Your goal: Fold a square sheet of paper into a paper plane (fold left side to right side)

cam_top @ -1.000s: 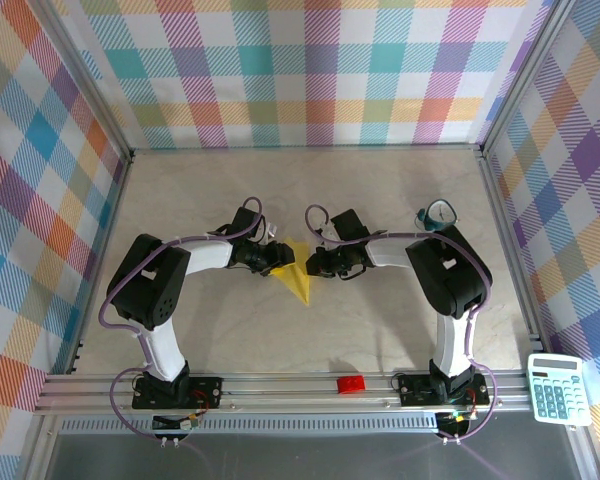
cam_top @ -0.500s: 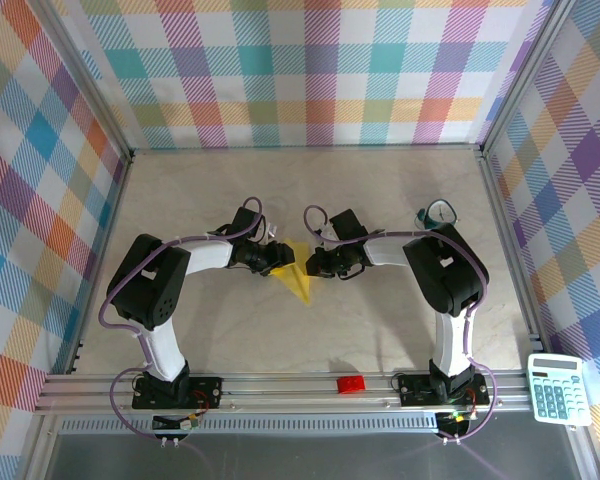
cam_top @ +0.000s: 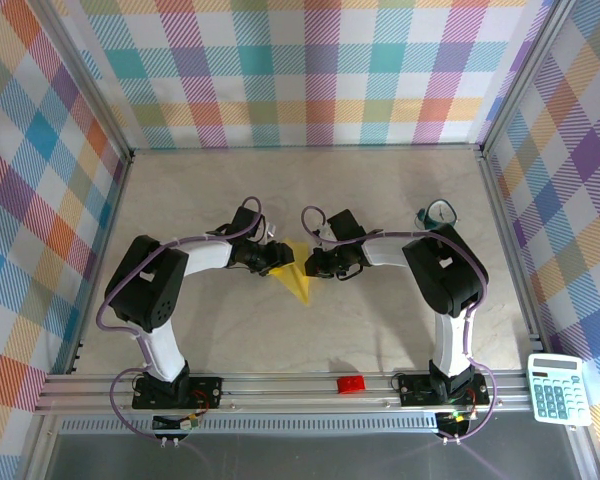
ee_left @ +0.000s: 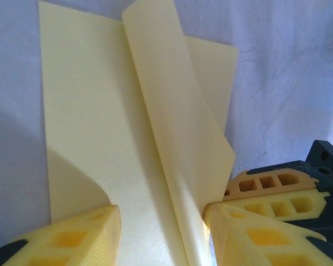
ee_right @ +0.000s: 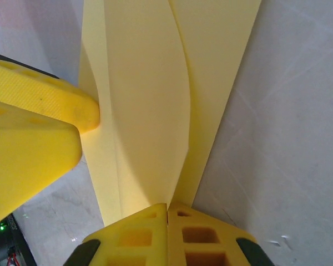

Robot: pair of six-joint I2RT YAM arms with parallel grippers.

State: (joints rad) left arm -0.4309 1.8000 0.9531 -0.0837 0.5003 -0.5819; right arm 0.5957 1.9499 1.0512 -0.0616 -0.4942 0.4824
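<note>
right arm (cam_top: 442,268): elbow and cable loop (cam_top: 308,214) edged slightly leftward, toward the square sheet of paper (cam_top: 299,281) | right hand (cam_top: 308,265): a touch nearer that sheet's far corner | left arm (cam_top: 145,290): elbow nudged marginally away from the sheet

Bright, even light; close wrist views look soft, with shadow across the square sheet of paper (ee_left: 83,122).

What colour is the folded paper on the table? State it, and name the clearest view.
Plain pale yellow paper, clearest in the left wrist view.
</note>
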